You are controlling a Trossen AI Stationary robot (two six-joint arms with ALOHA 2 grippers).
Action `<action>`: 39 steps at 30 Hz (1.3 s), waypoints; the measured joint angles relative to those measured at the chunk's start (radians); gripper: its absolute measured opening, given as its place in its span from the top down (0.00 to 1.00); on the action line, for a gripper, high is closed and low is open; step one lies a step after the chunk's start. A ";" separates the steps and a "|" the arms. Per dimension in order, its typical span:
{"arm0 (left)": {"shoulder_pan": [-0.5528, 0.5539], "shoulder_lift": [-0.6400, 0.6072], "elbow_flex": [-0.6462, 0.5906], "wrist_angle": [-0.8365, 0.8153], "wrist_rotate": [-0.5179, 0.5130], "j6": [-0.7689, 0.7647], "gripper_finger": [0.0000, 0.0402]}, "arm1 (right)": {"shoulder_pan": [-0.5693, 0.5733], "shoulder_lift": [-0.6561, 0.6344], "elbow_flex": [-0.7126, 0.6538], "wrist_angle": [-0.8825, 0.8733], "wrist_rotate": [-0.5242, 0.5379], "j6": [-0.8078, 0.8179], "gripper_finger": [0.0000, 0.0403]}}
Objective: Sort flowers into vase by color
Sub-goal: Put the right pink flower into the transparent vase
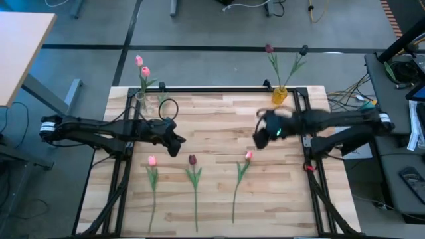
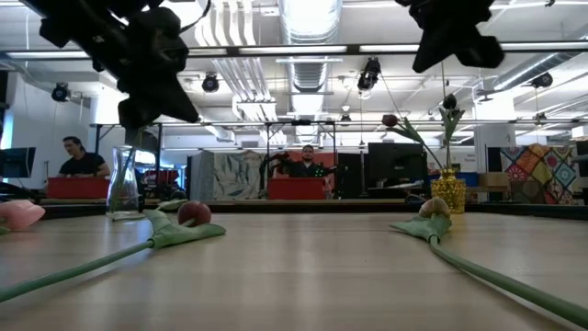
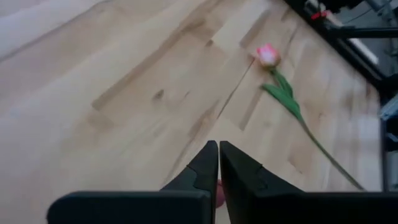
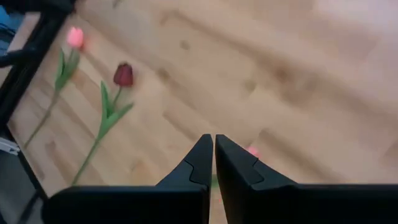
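Observation:
Three tulips lie flat on the table's near half: a pink one, a maroon one and another pink one, stems pointing to the near edge. A clear vase at the far left holds two pink tulips. A yellow vase at the far right holds maroon tulips. My left gripper hovers shut above the table between the pink and maroon heads. My right gripper hovers shut just beyond the right pink tulip. In the low view both hang well above the wood.
Black frame rails run along the table's left, right and far sides. The bare wood in the table's middle lies between the two arms. People sit at desks in the room behind.

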 joint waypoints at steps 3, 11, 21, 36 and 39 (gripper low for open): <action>0.001 -0.041 -0.024 0.009 0.008 0.013 1.00 | 0.139 0.069 -0.020 0.013 0.080 0.189 0.97; 0.010 -0.119 -0.043 -0.013 0.042 0.058 1.00 | 0.289 0.326 0.008 0.049 0.061 0.616 0.79; 0.018 -0.127 -0.044 -0.029 0.082 0.065 1.00 | 0.292 0.594 0.075 0.114 -0.065 0.915 0.51; 0.019 -0.131 -0.044 -0.028 0.082 0.051 1.00 | 0.270 0.748 0.079 0.243 -0.119 0.916 0.69; 0.019 -0.131 -0.044 -0.027 0.077 0.041 1.00 | 0.270 0.737 0.076 0.237 -0.113 0.870 0.79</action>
